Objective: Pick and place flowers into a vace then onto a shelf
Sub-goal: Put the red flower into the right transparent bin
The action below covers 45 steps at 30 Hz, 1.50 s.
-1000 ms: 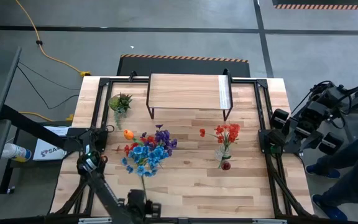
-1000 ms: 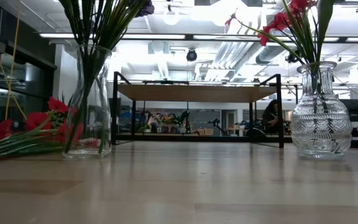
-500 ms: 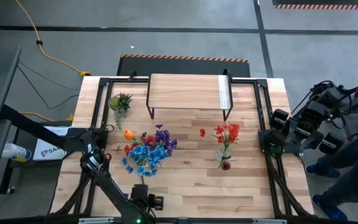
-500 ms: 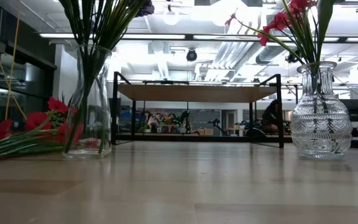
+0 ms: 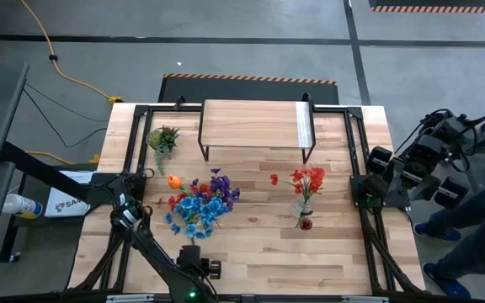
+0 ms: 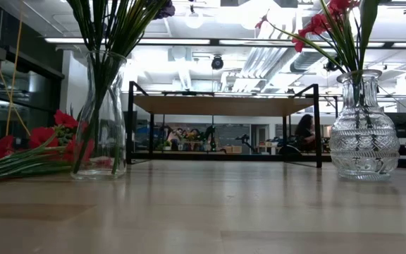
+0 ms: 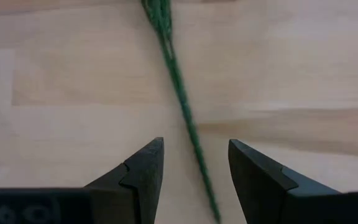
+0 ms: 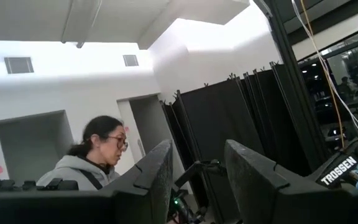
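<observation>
A bunch of blue, red, purple and orange flowers (image 5: 197, 206) stands in a clear vase (image 6: 101, 116) left of the table's middle. More red flowers (image 6: 20, 152) lie flat on the wood beside it. One long green stem (image 7: 180, 93) lies on the table and runs toward the near edge. My left gripper (image 5: 202, 266) hovers open over that stem's free end, a finger on either side (image 7: 194, 168), touching nothing. A cut-glass vase (image 6: 363, 134) with red flowers (image 5: 307, 181) stands right of centre. The shelf (image 5: 255, 124) stands on black legs at the far side. My right gripper (image 8: 197, 168) waits open beyond the table's right edge.
A small spiky green plant (image 5: 162, 139) sits near the far left corner. A red bloom (image 5: 274, 178) from the cut-glass vase hangs between the two vases. Black frame rails run along the table's sides. A person (image 8: 98, 158) shows in the room beyond, and another (image 5: 470, 227) stands off the right edge.
My left gripper has moved a short way toward the far edge, coming over the free end of the lying stem. Flowers, vases and shelf have stayed where they were.
</observation>
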Each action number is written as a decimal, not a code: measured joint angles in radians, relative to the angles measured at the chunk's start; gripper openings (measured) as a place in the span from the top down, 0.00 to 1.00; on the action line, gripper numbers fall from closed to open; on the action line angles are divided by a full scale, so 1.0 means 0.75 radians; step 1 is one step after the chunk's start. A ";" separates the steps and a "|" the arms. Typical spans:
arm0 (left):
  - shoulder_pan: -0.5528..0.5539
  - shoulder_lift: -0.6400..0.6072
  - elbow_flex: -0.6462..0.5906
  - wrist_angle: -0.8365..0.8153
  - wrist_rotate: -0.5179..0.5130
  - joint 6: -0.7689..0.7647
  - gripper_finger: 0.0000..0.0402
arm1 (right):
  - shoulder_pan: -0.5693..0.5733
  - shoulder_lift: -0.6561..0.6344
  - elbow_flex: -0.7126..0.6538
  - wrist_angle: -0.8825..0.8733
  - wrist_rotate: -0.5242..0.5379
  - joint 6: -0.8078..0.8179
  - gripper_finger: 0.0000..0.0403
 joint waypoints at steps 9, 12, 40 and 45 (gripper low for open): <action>0.021 0.000 -0.113 0.139 0.027 0.003 0.47 | -0.001 0.000 0.000 -0.001 0.063 0.004 0.66; 0.036 -0.003 -0.142 0.162 0.029 0.020 0.47 | 0.000 0.000 0.000 -0.001 0.081 0.004 0.66; 0.070 -0.005 -0.186 0.189 0.162 0.051 0.69 | 0.000 0.002 0.000 -0.001 0.129 0.004 0.66; 0.070 -0.005 -0.188 0.176 0.190 0.036 0.84 | 0.000 0.002 0.000 -0.001 0.128 0.004 0.66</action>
